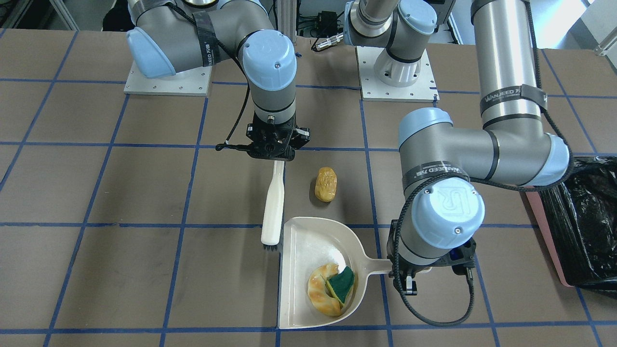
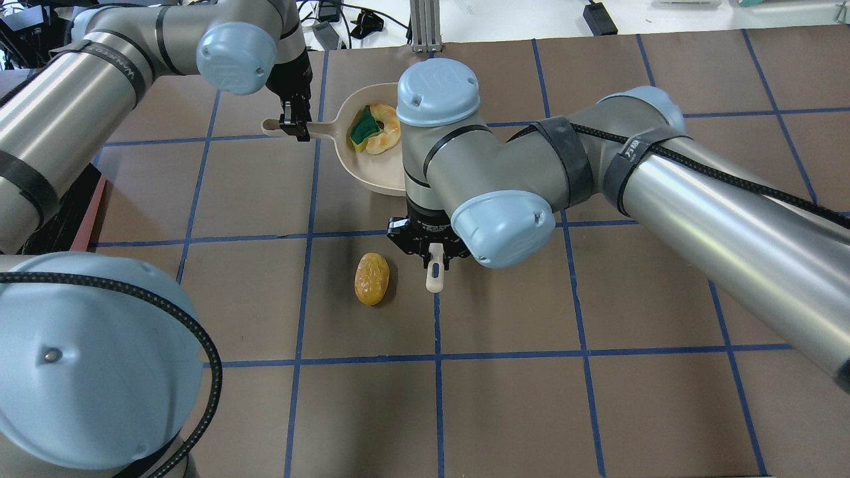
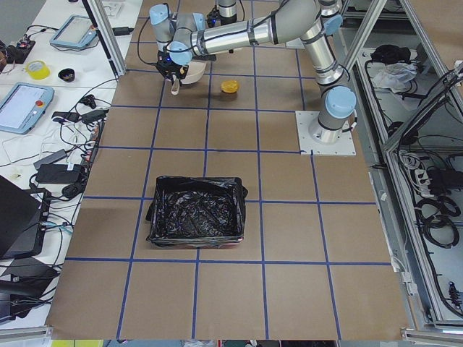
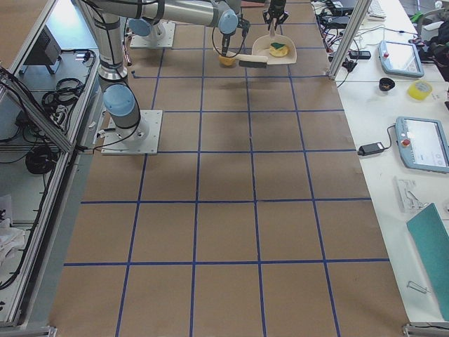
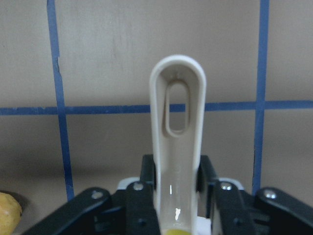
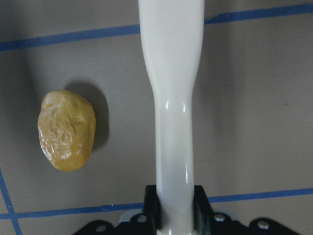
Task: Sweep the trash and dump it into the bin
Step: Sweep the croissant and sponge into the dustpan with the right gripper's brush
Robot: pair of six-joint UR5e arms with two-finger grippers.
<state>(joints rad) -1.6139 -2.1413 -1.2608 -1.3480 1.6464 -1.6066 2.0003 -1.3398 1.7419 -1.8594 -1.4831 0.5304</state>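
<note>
Potato (image 1: 326,184): the one piece of trash not yet in the dustpan (image 1: 281,274).

Right gripper (image 6: 175,209) is clamped on the near end of the brush (image 1: 273,202). The handle runs straight away from the robot. Its bristles are at the far end, just beside the near corner of the dustpan's mouth.

The potato lies on the table just beside the handle, on its robot's-left side and not touching it. Its long axis is roughly parallel to the handle. It sits short of the bristles, outside the pan's near wall, not before the mouth, which opens to the robot's right.

Left gripper (image 5: 177,183) is clamped on the pan handle. Croissant (image 1: 319,295) and sponge (image 1: 341,284) rest inside, the sponge on top. The bin (image 3: 195,181) stands well apart on the left.

Judgement: the right arm is nearer. The brush must work the potato round to the mouth, or the pan must turn.
</note>
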